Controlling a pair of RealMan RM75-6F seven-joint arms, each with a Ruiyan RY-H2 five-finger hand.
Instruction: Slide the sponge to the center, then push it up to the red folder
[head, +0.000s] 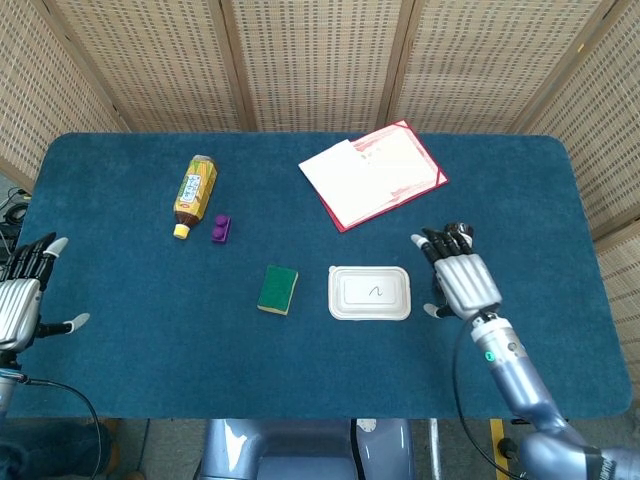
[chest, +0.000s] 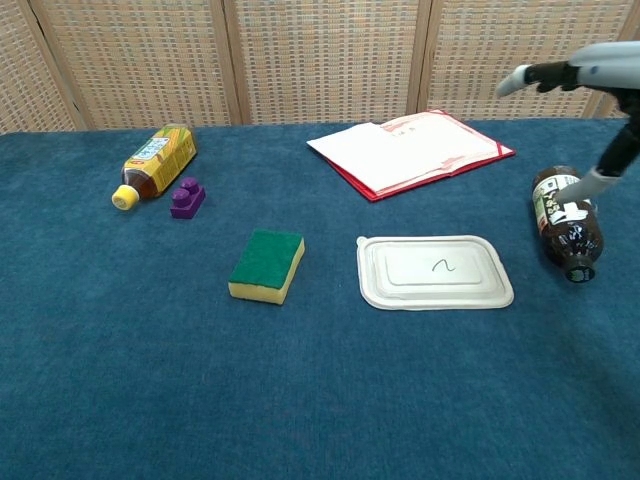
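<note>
- Hovering with fingers spread and empty, the right hand (head: 462, 283) is nearer; the sponge (head: 278, 289) lies at its nine o'clock.
- Left hand (head: 20, 305) waits open; red folder (head: 375, 173) sits at one o'clock of the sponge.

Silver-grey right hand (head: 463, 281) with black fingers, pale tips, blue-grey forearm, black cable, matching left hand (head: 20, 305)
</note>
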